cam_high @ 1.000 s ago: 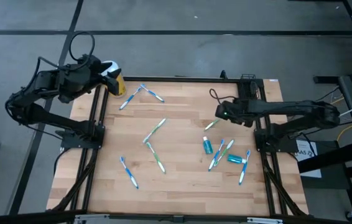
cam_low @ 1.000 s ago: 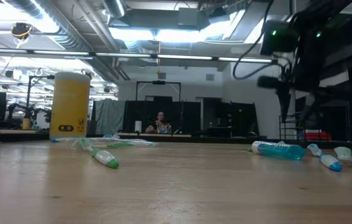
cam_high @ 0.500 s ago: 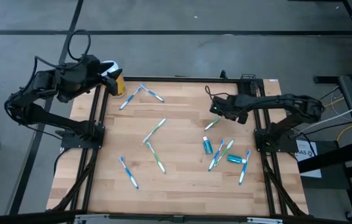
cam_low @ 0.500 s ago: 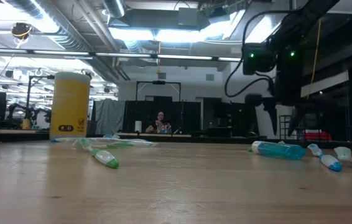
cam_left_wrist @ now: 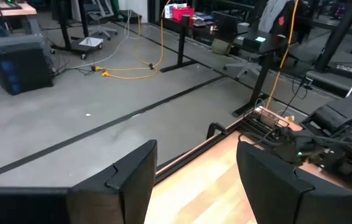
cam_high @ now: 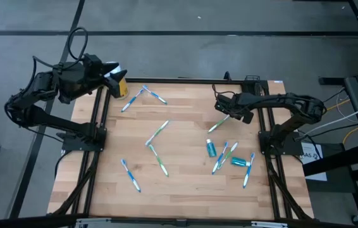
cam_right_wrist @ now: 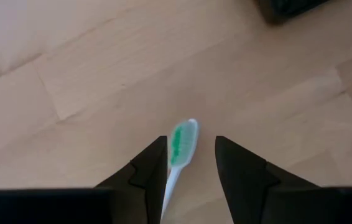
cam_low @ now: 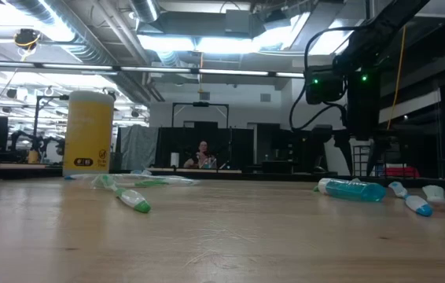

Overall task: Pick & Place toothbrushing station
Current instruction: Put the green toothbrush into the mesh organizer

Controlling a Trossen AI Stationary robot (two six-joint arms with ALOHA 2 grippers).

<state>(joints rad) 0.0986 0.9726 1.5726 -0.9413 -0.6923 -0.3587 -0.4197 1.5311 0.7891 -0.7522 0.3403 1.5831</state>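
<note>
The right end effector [cam_right_wrist: 190, 142] hangs low over the tabletop [cam_high: 185, 171] toward its right edge, fingers partly open and straddling the green-bristled toothbrush [cam_right_wrist: 181, 142]; a gap shows beside the brush head, so no firm clamp is visible, and I cannot tell whether the brush lies on the wood or is lifted off it. Nearer the near right corner lie several blue toothbrushes and tubes [cam_high: 211, 149]; more brushes are scattered across the middle.

The left end effector [cam_left_wrist: 194, 165] waits at the far left corner just beside the yellow cup [cam_high: 121, 86], fingers wide apart with nothing between them.

Just what makes up the toothbrushing station [cam_high: 253, 84] is hard to make out. The cup probably handles as a light, stiff, hollow thing with smooth walls that could slip; a grip across two opposite walls, low enough not to tip it, seems safest.
</note>
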